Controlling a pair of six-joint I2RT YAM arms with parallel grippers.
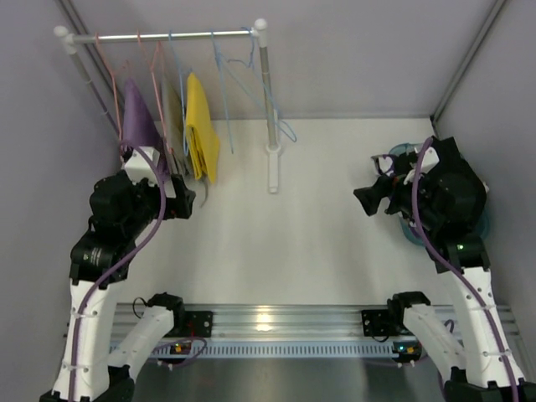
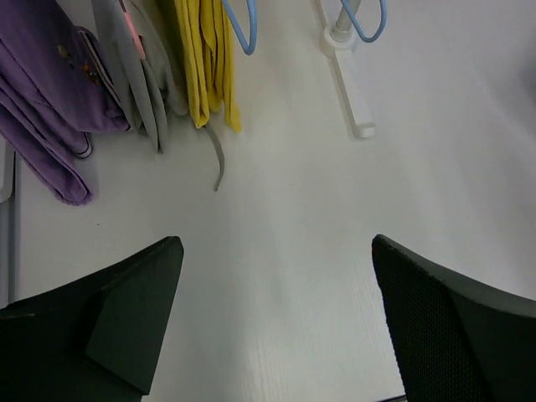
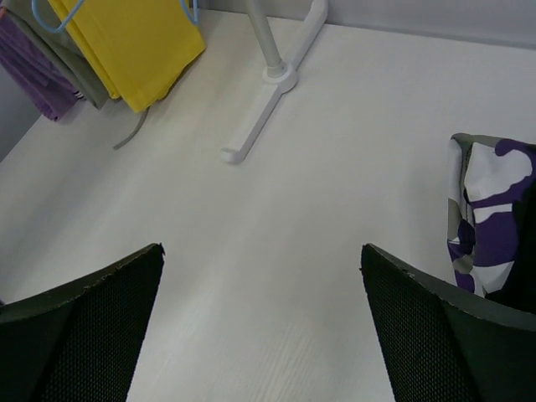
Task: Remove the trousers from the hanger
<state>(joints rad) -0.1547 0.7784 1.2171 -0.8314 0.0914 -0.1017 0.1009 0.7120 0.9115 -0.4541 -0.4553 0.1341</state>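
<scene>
The camouflage trousers point(image 3: 486, 209), purple, white and dark, lie at the right edge of the right wrist view, off the hanger rack point(image 1: 167, 36). A dark shape beside them may be the black trousers; I cannot tell. My right gripper point(image 1: 366, 201) point(image 3: 261, 251) is open and empty above the bare table, left of the camouflage trousers. My left gripper point(image 1: 191, 199) point(image 2: 272, 251) is open and empty, just below the garments hanging on the rack.
A lilac garment point(image 1: 138, 113) point(image 2: 50, 92), a grey garment point(image 1: 173, 117) point(image 2: 142, 75) and a yellow garment point(image 1: 203, 138) point(image 2: 209, 59) hang on the rack. Empty blue hangers point(image 1: 226, 75) hang further right. The rack's white post point(image 1: 271, 126) stands mid-table. A teal basket point(image 1: 408, 232) sits under my right arm.
</scene>
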